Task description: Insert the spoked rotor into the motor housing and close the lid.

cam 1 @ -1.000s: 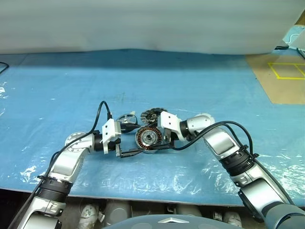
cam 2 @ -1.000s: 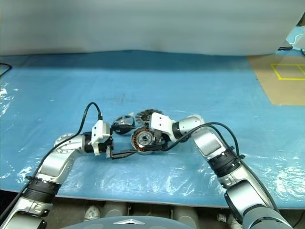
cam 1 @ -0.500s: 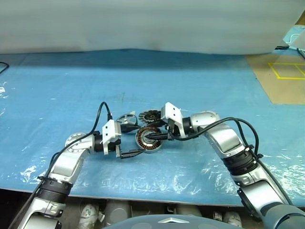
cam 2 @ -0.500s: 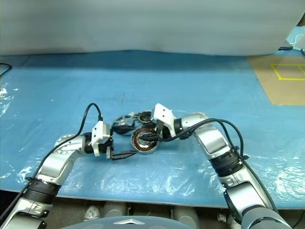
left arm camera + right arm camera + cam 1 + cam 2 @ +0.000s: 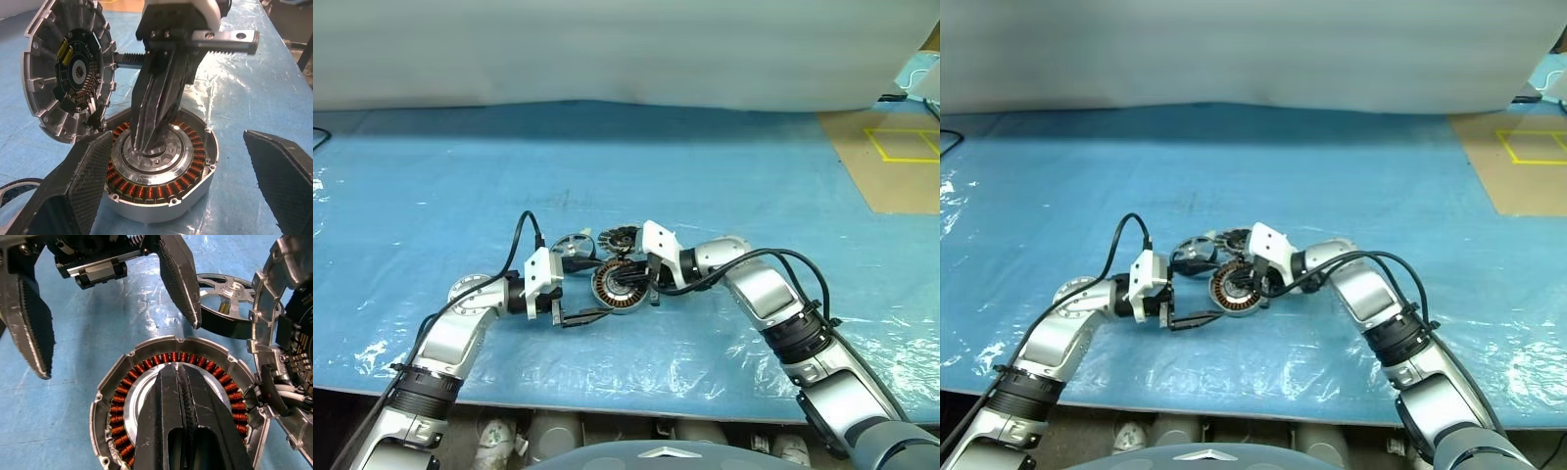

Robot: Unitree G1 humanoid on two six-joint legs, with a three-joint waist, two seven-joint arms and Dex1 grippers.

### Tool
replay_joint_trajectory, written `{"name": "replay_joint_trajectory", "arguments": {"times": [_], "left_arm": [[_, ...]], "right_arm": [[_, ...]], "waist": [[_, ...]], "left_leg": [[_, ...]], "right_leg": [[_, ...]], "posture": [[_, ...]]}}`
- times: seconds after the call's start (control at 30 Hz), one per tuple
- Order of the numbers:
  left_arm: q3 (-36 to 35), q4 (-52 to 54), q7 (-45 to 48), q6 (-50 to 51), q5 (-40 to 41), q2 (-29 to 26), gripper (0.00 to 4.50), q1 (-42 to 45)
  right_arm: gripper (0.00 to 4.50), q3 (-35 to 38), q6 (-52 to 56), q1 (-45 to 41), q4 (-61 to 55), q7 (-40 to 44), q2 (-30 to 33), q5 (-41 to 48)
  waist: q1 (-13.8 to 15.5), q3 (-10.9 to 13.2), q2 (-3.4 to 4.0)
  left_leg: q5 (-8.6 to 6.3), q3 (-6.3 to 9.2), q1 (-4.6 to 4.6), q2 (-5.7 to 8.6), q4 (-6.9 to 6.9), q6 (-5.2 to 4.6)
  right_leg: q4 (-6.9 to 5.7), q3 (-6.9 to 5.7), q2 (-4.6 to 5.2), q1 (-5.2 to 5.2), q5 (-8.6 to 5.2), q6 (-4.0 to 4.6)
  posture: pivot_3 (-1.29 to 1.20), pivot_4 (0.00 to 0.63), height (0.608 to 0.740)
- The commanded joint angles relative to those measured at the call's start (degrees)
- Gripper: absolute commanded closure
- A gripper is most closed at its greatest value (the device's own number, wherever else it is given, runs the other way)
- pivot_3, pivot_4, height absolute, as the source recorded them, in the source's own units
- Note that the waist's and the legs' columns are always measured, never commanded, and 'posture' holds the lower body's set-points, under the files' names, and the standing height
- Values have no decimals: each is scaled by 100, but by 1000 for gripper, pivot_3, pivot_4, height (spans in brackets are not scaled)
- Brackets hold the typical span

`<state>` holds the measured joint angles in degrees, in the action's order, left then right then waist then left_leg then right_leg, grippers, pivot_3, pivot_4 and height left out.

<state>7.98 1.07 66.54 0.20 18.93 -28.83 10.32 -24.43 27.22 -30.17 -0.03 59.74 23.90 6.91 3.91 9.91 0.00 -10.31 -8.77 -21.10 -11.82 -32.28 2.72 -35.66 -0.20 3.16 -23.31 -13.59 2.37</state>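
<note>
Rotor not yet inserted; housing being steadied.

At frame centre, the right gripper (image 5: 641,286), fingers pressed together, rested on the motor housing (image 5: 619,287); the left gripper (image 5: 578,291) stood wide apart beside it. The spoked rotor (image 5: 573,243), upper left, probably needed picking up next.

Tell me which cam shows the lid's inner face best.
Left wrist view: the lid stands tilted on edge, its dark segmented face and centre fully toward the camera. Right wrist view catches only its rim and part of that face; both eye views show it small behind the motor housing.
</note>
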Motion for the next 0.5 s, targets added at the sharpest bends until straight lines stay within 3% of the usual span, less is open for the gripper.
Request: {"name": "replay_joint_trajectory", "arguments": {"times": [0.03, 0.5], "left_arm": [[0, 161, -18, -69, 43, 19, 0, 27], [21, 114, -29, -77, 41, 40, 0, 68]], "right_arm": [[4475, -163, -350, 2, 248, -4, 4, -224], [4475, -600, -1620, 95, 737, -65, 219, -1137]], "waist": [[-1, 0, 0], [-3, -7, -4]], "left_leg": [[0, 0, 0, 0, -1, 0], [-1, -1, 24, 0, -2, -1]], "right_leg": [[0, 1, 0, 0, 0, 0], [-3, 4, 1, 19, 0, 0]], "posture": [[0, 150, 740], [0, 150, 740]]}}
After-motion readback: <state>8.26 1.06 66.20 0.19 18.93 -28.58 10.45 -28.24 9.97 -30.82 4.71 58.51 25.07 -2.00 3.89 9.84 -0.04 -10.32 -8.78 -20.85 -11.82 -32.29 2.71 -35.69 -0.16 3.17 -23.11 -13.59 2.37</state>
